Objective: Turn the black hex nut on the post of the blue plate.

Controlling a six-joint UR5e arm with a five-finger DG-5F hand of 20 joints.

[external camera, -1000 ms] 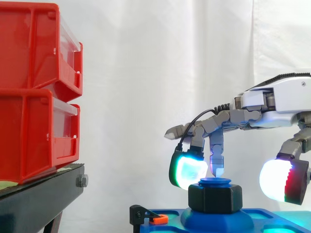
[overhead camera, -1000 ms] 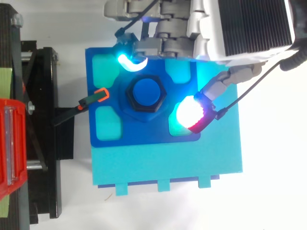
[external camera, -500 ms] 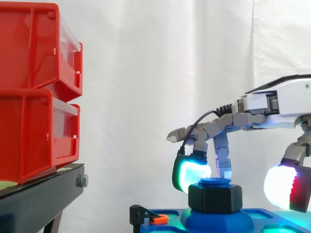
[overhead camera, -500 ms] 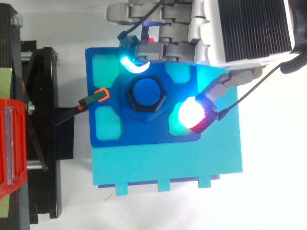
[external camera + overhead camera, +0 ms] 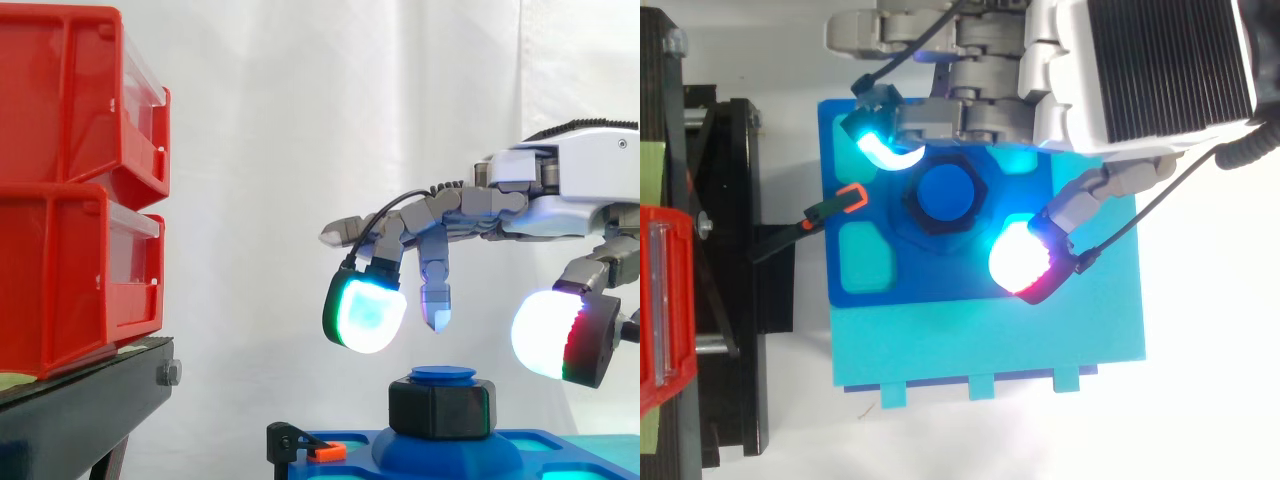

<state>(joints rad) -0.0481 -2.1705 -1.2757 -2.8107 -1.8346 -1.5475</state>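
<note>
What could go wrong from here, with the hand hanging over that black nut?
1. The hand hovers above the black hex nut with its fingers spread wide. If it lowers off-centre, a pad might land on the post top instead of the nut's flats.
2. A loose pinch may slip round the nut without turning it.

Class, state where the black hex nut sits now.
The black hex nut sits on the blue plate's post, low right in the side view, beneath the robot hand.
</note>
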